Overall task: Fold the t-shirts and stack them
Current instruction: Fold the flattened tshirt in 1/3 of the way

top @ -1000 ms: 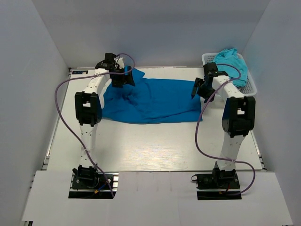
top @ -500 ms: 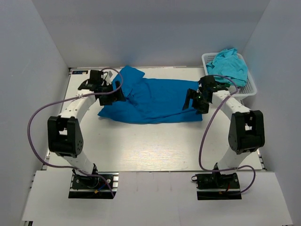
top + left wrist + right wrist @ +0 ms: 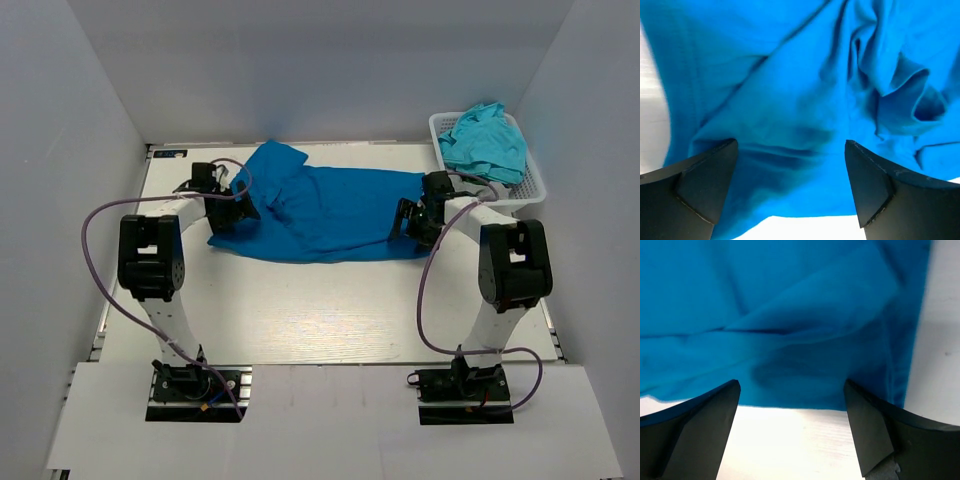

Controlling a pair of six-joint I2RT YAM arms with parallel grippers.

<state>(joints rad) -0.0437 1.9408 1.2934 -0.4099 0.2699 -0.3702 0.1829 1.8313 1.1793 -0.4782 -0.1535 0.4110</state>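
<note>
At the left, the left gripper (image 3: 791, 146) hangs low over the left end of the royal blue t-shirt (image 3: 320, 215), its jaws spread wide and holding nothing, with only cloth lying beneath them. The shirt lies spread crosswise toward the back of the counter (image 3: 320, 320). It is rumpled at this end, with a sleeve (image 3: 275, 158) thrown out toward the rear wall and a raised pucker (image 3: 910, 95) just right of the jaws. It looks light, thin and limp, so it will sag and drape from whatever point lifts it, and a pinch may catch one layer or two. I judge the best hold to be at an edge, on a hem or seam, where doubled stitched fabric gives the fingers something to bite. A smooth flat patch would likely slide out from under the tips. At the right end, the right gripper (image 3: 792, 385) is likewise released and empty, poised over the near edge beside the shirt's corner (image 3: 897, 397). A matching pinch there should let both arms carry the cloth taut. Farthest right, the turquoise t-shirts (image 3: 487, 140) sit heaped in the basket (image 3: 533, 190), apart from either gripper.
</note>
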